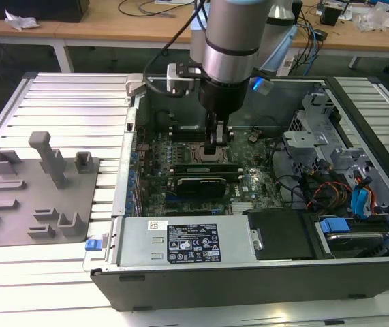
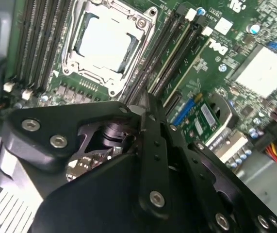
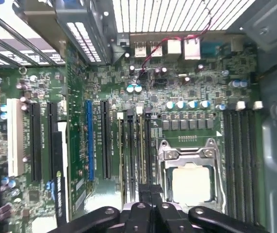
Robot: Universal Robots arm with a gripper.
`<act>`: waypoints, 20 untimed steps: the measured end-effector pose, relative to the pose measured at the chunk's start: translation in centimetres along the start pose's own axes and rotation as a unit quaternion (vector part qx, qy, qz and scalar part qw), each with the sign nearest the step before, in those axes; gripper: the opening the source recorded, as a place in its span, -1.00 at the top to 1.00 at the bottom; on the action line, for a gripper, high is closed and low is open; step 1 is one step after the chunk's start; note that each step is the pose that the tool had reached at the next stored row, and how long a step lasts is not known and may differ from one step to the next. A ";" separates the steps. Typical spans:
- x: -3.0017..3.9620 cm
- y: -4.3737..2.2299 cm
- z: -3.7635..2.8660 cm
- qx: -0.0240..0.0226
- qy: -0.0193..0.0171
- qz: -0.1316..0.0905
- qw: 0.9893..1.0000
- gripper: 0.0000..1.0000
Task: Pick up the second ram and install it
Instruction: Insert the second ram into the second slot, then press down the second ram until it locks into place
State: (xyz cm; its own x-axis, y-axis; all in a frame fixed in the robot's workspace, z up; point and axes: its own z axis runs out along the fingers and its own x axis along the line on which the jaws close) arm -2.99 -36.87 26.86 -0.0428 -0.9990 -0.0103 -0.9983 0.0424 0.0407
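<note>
Black linkage bars and bolts of the gripper (image 3: 150,191) crowd the foreground in both wrist views, and its two fingers are drawn narrowly together with no gap visible between their tips. They sit low over the bank of long black memory slots (image 3: 131,150) just beside the processor socket (image 3: 191,182).

In the first wrist view, the second ram (image 3: 140,150) appears as a thin greenish-brown edge standing along one of those slots and running right up to the fingertips. The fingertips cover its near end, so it cannot be told whether they pinch the stick or only press on it.

In the second wrist view, the gripper (image 2: 148,99) points along the same slots, with the open socket (image 2: 106,41) to one side. Another group of black slots (image 3: 237,155) lies on the socket's far side.

Around them spreads the green motherboard (image 3: 177,92), with a blue expansion slot (image 3: 89,141) and longer black ones farther off.

In the exterior view, the arm (image 1: 231,41) reaches straight down into the open computer case (image 1: 358,122), and the gripper (image 1: 218,146) is at the board's middle. A power supply (image 1: 187,242) lies along the near edge. A grey fixture tray (image 1: 37,197) rests on the slatted table (image 1: 65,95) at the exterior view's left, well apart from the case.
</note>
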 end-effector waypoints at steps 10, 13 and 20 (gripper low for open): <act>-0.07 -2.04 0.82 -0.001 0.000 0.000 1.000 0.79; -0.09 -2.70 1.35 -0.001 0.000 0.000 1.000 0.79; -0.14 -4.49 3.22 -0.001 0.000 0.000 1.000 0.79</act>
State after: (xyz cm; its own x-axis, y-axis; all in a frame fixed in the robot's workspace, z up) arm 1.37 -36.89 23.46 -0.0430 -0.9990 -0.0098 -0.9982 0.0426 0.0434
